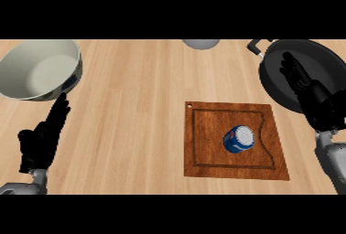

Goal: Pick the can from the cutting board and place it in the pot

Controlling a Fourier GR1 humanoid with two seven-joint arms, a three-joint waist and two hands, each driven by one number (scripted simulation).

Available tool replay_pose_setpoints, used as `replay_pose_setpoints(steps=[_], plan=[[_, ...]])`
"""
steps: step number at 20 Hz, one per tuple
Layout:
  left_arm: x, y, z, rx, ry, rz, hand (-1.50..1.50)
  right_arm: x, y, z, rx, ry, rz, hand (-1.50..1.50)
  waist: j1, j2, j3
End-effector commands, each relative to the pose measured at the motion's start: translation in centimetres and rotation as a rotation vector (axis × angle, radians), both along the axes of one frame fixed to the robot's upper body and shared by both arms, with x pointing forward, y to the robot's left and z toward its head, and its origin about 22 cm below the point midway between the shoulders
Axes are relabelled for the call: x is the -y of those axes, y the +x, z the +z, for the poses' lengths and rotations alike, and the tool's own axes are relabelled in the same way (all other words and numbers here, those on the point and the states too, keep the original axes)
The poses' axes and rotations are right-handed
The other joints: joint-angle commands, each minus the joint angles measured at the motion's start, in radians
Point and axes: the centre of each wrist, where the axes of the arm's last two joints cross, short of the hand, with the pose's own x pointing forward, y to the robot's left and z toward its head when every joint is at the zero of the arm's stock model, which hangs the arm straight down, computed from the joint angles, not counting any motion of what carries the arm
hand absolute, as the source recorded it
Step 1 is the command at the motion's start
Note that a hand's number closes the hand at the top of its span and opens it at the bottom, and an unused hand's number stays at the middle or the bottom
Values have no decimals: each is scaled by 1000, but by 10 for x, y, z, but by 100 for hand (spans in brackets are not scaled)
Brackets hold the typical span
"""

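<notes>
The blue can (239, 139) stands upright on the brown cutting board (202, 160), right of centre. My right hand (312, 93) hangs above the black pot (270, 80) at the far right, fingers straight and spread. My left hand (42, 137) rests open at the near left, just below a pale bowl (20, 64).

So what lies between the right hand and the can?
Head view: only bare cutting board and counter between the right hand and the can.
</notes>
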Motion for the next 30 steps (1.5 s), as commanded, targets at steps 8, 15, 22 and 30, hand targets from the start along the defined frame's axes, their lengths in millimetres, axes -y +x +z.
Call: replay_pose_setpoints(steps=[8, 15, 22, 30], plan=[[24, -7, -3, 166, -190, 99, 0, 91, -54, 33, 522, -265, -581, -150, -164, -72, 9], [46, -20, -6, 213, -238, 2, 0, 0, -143, -22, 852, -169, -483, -150, -61, -52, 12], [66, -22, -3, 234, -242, -52, 0, -39, -220, -35, 637, -363, -459, -150, -18, -37, 8], [74, -7, -5, 258, -248, -70, 0, -36, -254, -46, 173, -671, -390, -150, 6, -20, 4]])
